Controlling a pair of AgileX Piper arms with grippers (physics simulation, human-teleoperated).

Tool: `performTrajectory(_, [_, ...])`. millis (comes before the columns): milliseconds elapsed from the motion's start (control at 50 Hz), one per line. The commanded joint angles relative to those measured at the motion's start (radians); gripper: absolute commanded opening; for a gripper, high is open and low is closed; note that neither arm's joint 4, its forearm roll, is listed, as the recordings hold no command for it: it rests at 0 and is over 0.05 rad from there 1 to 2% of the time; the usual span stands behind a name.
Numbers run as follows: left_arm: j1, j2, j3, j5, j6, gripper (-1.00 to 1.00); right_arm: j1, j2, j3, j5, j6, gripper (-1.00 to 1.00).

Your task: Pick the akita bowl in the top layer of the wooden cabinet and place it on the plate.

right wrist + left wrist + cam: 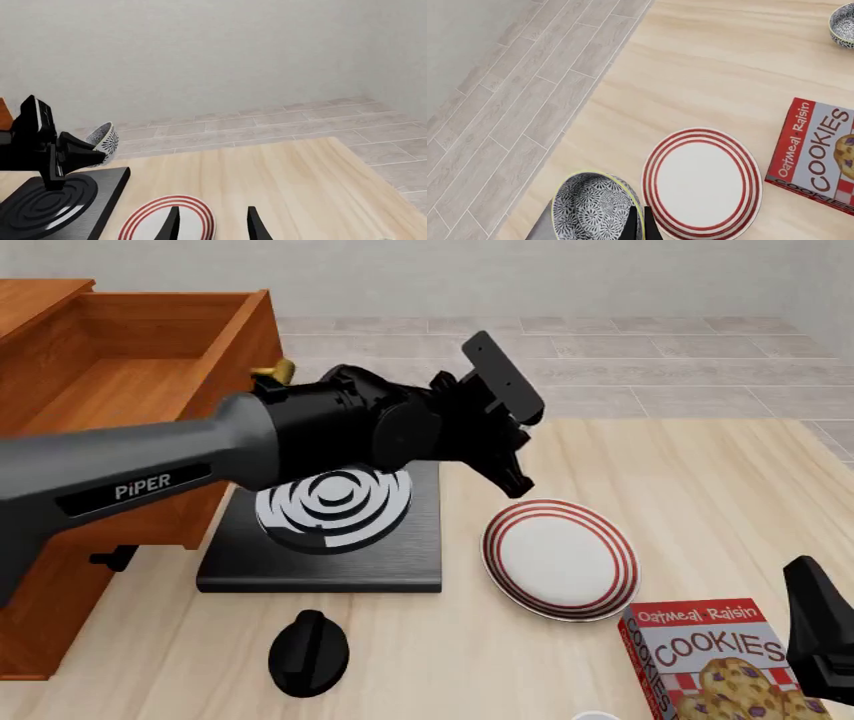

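Note:
The akita bowl point(594, 207), black-and-white patterned with a pale yellow rim, is held by its rim in my left gripper point(639, 227), which is shut on it. In the right wrist view the bowl point(103, 140) hangs tilted on its side above the far edge of the stove, in the left gripper point(77, 150). In the front view the left arm hides the bowl; its gripper point(514, 472) is just behind the plate point(561, 558). The plate point(702, 182) is bare. The wooden cabinet point(40, 570) stands at the left with its top layer point(240, 350) pulled open. My right gripper point(212, 227) is open at the far right, by the cookies box.
A black square stove point(327, 540) with white rings lies between cabinet and plate. A black knob-shaped object point(310, 650) sits in front of it. A cookies box point(707, 660) lies at the front right. A second patterned bowl point(844, 22) sits beyond the box.

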Motion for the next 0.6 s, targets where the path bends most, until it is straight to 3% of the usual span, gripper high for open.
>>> performTrajectory(20, [-0.012,0.04,-0.018,-0.015,0.006,-1.0,-0.002,0.001,0.001,-0.001,0.006,1.0])
performTrajectory(360, [-0.037,0.055,0.015,-0.046,0.003,-1.0,-0.004,0.001,0.0,0.002,0.013,1.0])
performTrajectory(600, [-0.055,0.15,-0.063,-0.044,0.001,-1.0,-0.004,0.001,0.001,0.002,0.016,1.0])
